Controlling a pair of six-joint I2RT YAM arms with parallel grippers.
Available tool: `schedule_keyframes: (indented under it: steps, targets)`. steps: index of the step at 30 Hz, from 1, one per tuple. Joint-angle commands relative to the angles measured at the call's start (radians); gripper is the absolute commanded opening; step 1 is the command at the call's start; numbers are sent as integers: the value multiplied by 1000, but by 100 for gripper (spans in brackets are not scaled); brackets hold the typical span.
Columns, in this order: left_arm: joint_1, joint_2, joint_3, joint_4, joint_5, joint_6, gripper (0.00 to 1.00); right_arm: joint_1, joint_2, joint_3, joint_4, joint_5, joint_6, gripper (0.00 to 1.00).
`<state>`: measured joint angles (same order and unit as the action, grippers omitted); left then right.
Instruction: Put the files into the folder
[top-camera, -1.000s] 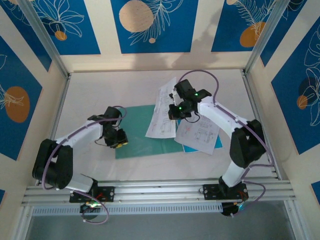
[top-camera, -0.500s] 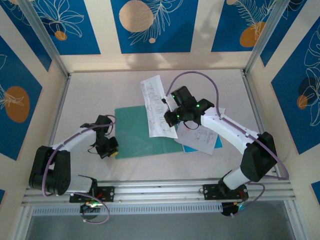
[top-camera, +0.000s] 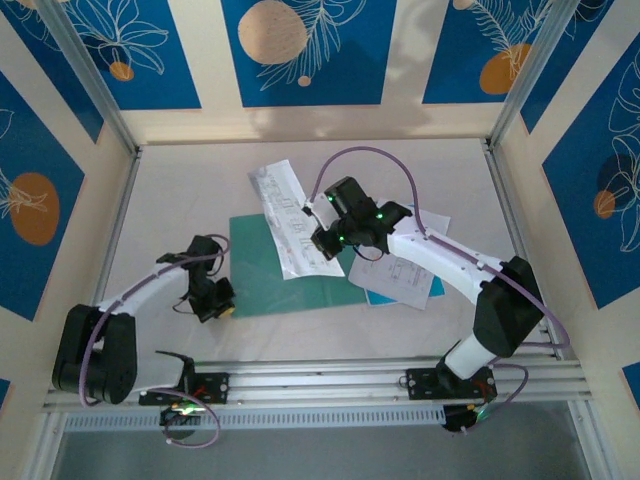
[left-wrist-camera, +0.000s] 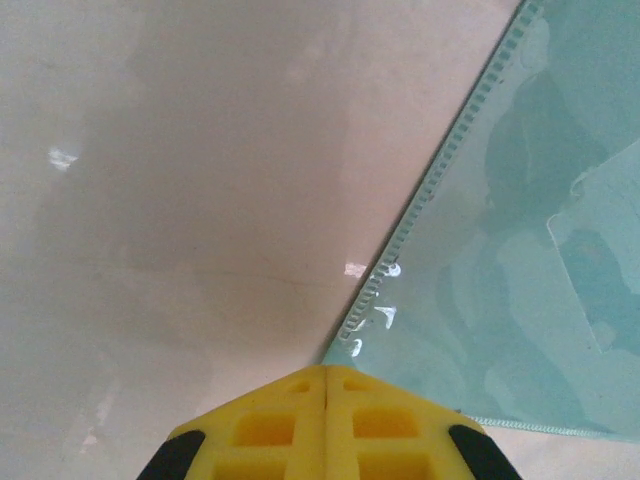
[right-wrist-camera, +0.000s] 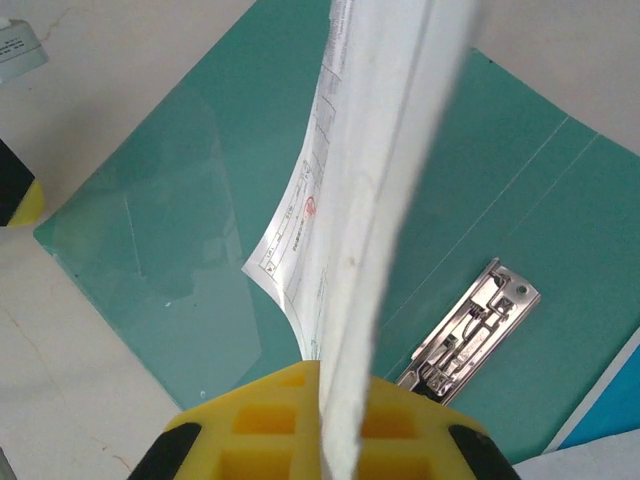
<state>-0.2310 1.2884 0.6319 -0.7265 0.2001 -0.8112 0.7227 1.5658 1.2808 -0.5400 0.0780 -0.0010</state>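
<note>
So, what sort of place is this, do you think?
Probably a robot test cell, not an office: a table enclosed by aluminium posts and blue leaf-print panels, with left arm and right arm bolted to a rail at its near edge, handling a teal folder and paper files.

- Yellow left pincer (left-wrist-camera: 326, 372) at the bottom edge, its two halves pressed together
- A corner of the teal folder (left-wrist-camera: 520, 260) meets the pincer's tip, its ridged edge running diagonally up and right
- Pale glossy tabletop (left-wrist-camera: 180, 200) lies to the left
</note>
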Motion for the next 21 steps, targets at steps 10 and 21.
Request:
schedule_keyframes:
  steps: [10,21]
  targets:
    - [11,-38,-27,-38,10,-24,0,-29,19,-10,-12,-239,1,0]
    - [11,-30,-33,-31,11,-22,0,-119,20,-61,-54,-443,-34,0]
